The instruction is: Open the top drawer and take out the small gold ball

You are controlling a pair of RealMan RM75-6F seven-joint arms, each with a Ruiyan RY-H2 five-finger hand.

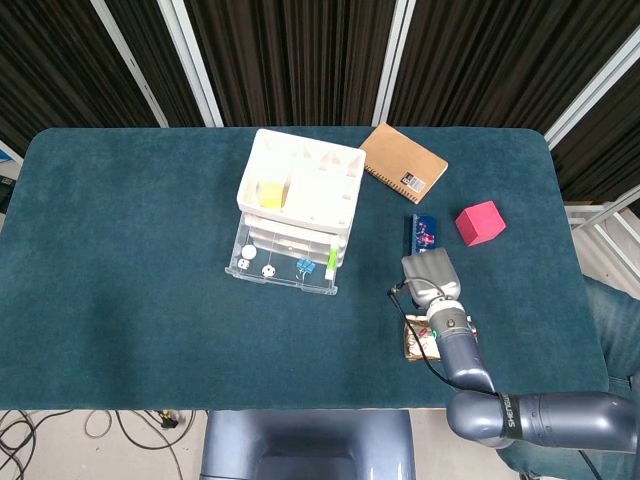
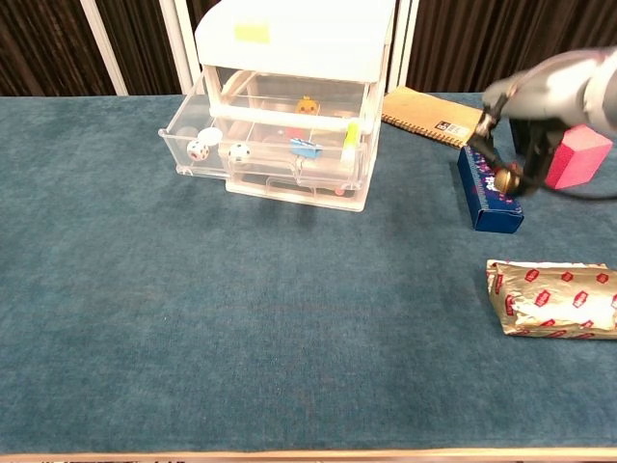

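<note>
The white drawer unit stands mid-table with its top drawer pulled out. In the chest view a small gold ball hangs in the fingertips of my right hand, just above the blue box. Seen from the head camera, the right hand is right of the drawer unit, over the near end of the blue box, and covers the ball. My left hand shows in neither view.
Spotted balls and small clips lie in the open drawer. A brown notebook lies behind, a pink cube at the right, and a foil packet near the front edge.
</note>
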